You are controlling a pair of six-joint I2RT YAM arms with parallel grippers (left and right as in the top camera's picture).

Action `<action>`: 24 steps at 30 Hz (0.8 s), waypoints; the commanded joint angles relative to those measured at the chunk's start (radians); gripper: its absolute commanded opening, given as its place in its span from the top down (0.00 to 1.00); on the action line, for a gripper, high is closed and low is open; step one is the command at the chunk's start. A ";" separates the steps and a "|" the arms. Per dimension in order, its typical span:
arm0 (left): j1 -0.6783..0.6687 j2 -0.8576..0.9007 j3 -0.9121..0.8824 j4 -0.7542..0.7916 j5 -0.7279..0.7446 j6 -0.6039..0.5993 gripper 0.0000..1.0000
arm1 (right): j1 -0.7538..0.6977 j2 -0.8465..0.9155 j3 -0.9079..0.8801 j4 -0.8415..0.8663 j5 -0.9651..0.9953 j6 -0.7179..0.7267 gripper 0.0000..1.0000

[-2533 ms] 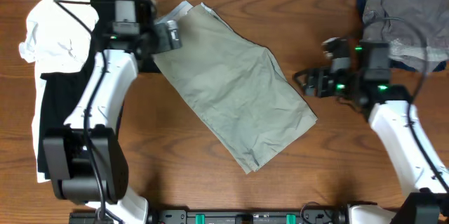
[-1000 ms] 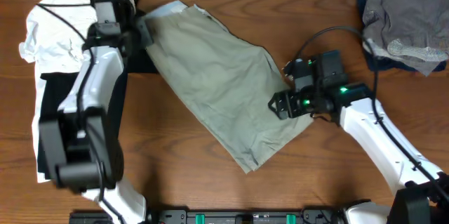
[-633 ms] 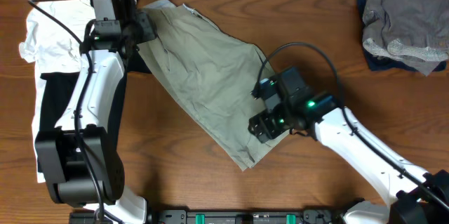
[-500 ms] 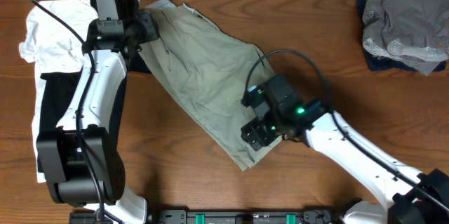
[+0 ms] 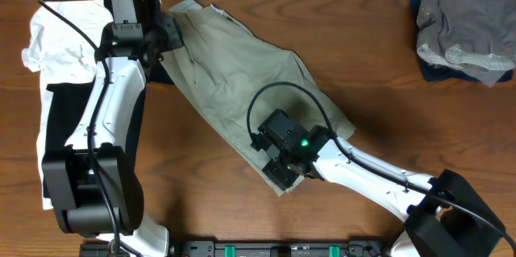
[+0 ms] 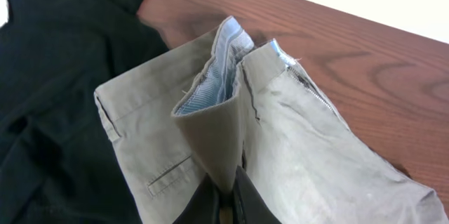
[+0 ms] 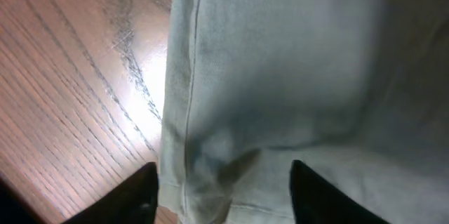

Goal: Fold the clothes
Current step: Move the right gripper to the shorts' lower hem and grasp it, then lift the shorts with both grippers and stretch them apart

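Note:
The khaki-tan trousers (image 5: 242, 80) lie diagonally across the wooden table, waistband at the upper left, leg hem at the lower middle. My left gripper (image 5: 167, 33) is shut on a raised fold of the waistband (image 6: 214, 147), and the pale striped lining (image 6: 210, 76) gapes above it. My right gripper (image 5: 279, 173) is low over the leg hem. In the right wrist view its fingers (image 7: 137, 192) stand apart on either side of the hem cloth (image 7: 231, 161), with the right gripper (image 7: 226, 199) open over it.
A white shirt (image 5: 64, 27) and a black garment (image 5: 58, 128) lie at the far left, the black one (image 6: 49, 90) just beside the waistband. A grey garment (image 5: 463, 19) is bunched at the back right corner. Bare wood (image 7: 63, 97) shows left of the hem.
My right arm has swept from the trousers' right edge down and left to the leg hem, and its fingers have drawn somewhat closer together. The left gripper has closed on the waistband.

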 commanded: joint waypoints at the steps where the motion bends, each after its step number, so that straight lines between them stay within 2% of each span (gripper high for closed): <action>1: 0.001 0.007 0.011 -0.011 -0.005 -0.005 0.94 | 0.024 0.031 0.008 -0.003 0.008 -0.001 0.48; 9: 0.002 0.007 0.011 -0.027 -0.008 -0.005 0.94 | 0.030 0.070 0.006 -0.020 0.008 0.015 0.92; 11: 0.002 0.006 0.011 -0.027 -0.008 -0.005 0.94 | 0.028 0.070 0.006 -0.018 0.011 0.034 0.99; 16: 0.002 -0.021 0.011 -0.022 -0.008 -0.005 0.94 | -0.047 0.034 0.039 -0.035 0.013 0.092 0.99; 20: 0.002 -0.090 0.013 -0.023 -0.008 -0.005 0.94 | -0.185 -0.053 0.135 -0.106 0.041 0.091 0.99; 24: 0.002 -0.202 0.013 -0.028 -0.008 -0.005 0.94 | -0.369 -0.135 0.281 -0.172 0.047 0.025 0.99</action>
